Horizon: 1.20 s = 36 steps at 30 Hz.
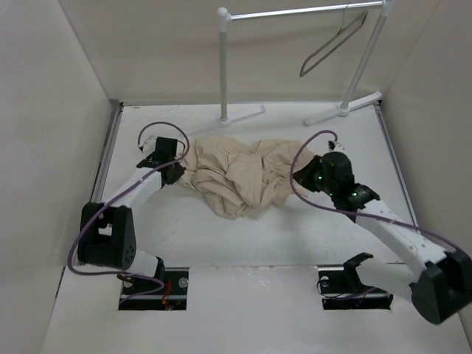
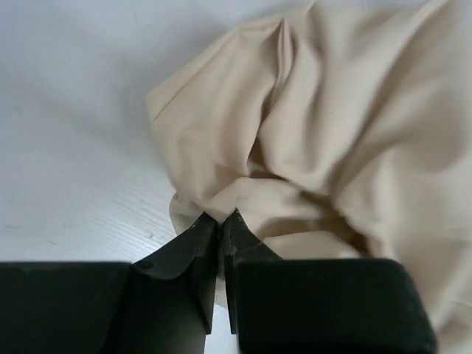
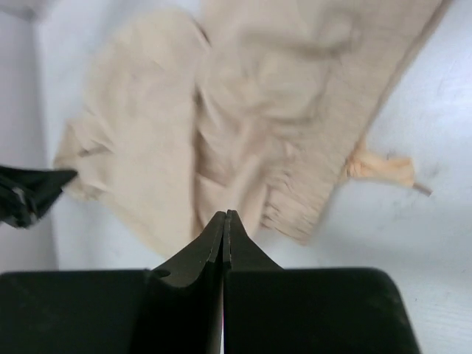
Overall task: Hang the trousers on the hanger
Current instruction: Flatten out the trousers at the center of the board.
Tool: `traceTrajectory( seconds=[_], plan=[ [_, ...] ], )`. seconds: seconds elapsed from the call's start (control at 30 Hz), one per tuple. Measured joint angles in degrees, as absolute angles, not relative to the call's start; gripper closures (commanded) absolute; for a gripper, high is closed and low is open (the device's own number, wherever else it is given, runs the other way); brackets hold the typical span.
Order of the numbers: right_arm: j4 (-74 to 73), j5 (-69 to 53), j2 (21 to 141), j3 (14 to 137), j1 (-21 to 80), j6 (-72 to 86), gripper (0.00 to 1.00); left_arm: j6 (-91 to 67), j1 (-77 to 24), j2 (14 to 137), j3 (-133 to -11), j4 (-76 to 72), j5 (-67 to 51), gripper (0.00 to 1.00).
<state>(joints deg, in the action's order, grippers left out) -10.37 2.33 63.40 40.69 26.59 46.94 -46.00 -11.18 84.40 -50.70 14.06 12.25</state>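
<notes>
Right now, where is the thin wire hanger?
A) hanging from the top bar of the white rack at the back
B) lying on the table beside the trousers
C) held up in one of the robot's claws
A: the hanger hangs by its hook from the top bar of the white rack, apart from the trousers crumpled on the table.

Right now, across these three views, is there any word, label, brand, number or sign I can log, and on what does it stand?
None can be read in any view.
The trousers show plain beige cloth, no tag in sight.
The hanger and white rack carry no marking.
The right arm shows green lights, no lettering.
The right wrist view is blurred.
</notes>
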Motion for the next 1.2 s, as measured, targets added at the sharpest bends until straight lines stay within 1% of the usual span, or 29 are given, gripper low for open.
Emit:
traceTrajectory(
  seconds=[0.07, 0.1, 0.17, 0.2, 0.23, 0.27, 0.3, 0.33, 0.37, 0.47, 0.53, 0.6, 0.63, 0.73, 0.8, 0.83, 0.93, 0.97, 1.03, 1.07, 1.17, 1.2],
  plan=[
    [-12.5, 2.8, 56.8, 42.5, 23.9, 46.5, 0.97, -46.0, -9.1, 79.8, -53.4, 15.6, 12.8, 0.95],
    [-13.5, 2.9, 53.8, 43.3, 22.5, 46.4, 0.93, -46.0, -8.1, 77.7, -54.9, 16.3, 13.3, 0.95],
    [-15.2, 3.1, 49.8, 43.9, 20.2, 46.3, 0.82, -46.0, -6.4, 73.4, -58.4, 17.1, 14.4, 0.94],
    [-16.1, 3.1, 48.7, 43.9, 19.5, 46.3, 0.73, -45.9, -5.9, 71.7, -60.1, 17.4, 15.1, 0.94],
    [-16.7, 2.8, 48.7, 43.8, 19.5, 46.2, 0.62, -45.9, -5.8, 70.4, -61.2, 17.5, 15.4, 0.94],
    [-17.0, 2.3, 49.9, 43.6, 20.1, 46.2, 0.50, -45.9, -5.8, 69.3, -62.0, 17.5, 15.7, 0.94],
    [-16.8, 2.0, 52.0, 43.2, 21.4, 46.2, 0.42, -45.9, -6.1, 68.6, -62.3, 17.5, 15.9, 0.93],
    [-16.7, 1.6, 55.1, 42.7, 23.3, 46.1, 0.37, -45.9, -6.4, 68.2, -62.2, 17.8, 16.0, 0.92],
    [-16.3, 1.3, 58.7, 42.2, 25.6, 45.8, 0.34, -46.0, -6.5, 68.2, -61.7, 17.9, 16.1, 0.90],
    [-15.6, 0.8, 69.4, 40.7, 30.9, 45.2, 0.31, -45.8, -6.7, 69.4, -58.8, 19.2, 16.3, 0.75],
    [-14.9, 0.5, 74.6, 39.9, 32.0, 44.9, 0.32, -45.6, -6.3, 70.8, -56.3, 20.3, 16.7, 0.57],
    [-13.9, 0.6, 78.4, 39.8, 31.9, 44.7, 0.33, -45.6, -5.8, 72.1, -54.1, 21.5, 17.1, 0.45],
    [-13.3, 0.7, 79.7, 39.8, 31.9, 44.6, 0.33, -45.6, -5.8, 72.5, -53.1, 22.1, 17.3, 0.42],
    [-11.7, 1.4, 81.7, 39.7, 31.9, 44.6, 0.36, -45.6, -7.6, 72.2, -51.3, 24.1, 19.1, 0.42],
    [-10.4, 2.0, 82.5, 39.7, 31.9, 44.6, 0.44, -45.8, -11.5, 71.1, -50.6, 25.1, 21.0, 0.41],
    [-9.4, 2.1, 83.1, 39.7, 31.9, 44.5, 0.51, -46.1, -14.0, 70.5, -50.2, 25.6, 21.8, 0.41],
    [-6.7, 2.1, 85.5, 39.8, 31.6, 44.4, 0.81, -48.1, -22.0, 69.8, -49.4, 27.3, 22.7, 0.39],
    [-5.9, 2.2, 86.1, 39.9, 31.4, 44.4, 0.88, -49.0, -24.4, 70.0, -49.1, 27.8, 22.7, 0.37],
    [-5.3, 2.4, 86.3, 40.0, 31.1, 44.7, 0.92, -51.0, -28.1, 71.3, -48.4, 28.4, 22.3, 0.31],
    [-5.3, 2.6, 85.8, 40.0, 31.1, 44.8, 0.93, -51.7, -29.6, 72.6, -48.4, 28.4, 21.8, 0.30],
    [-6.0, 3.4, 82.2, 40.0, 31.0, 44.8, 0.94, -53.1, -32.1, 78.9, -48.5, 25.7, 18.9, 0.31],
    [-6.2, 3.6, 80.1, 40.0, 30.9, 44.8, 0.95, -53.5, -32.3, 81.8, -48.6, 24.1, 18.0, 0.35]
  ],
)
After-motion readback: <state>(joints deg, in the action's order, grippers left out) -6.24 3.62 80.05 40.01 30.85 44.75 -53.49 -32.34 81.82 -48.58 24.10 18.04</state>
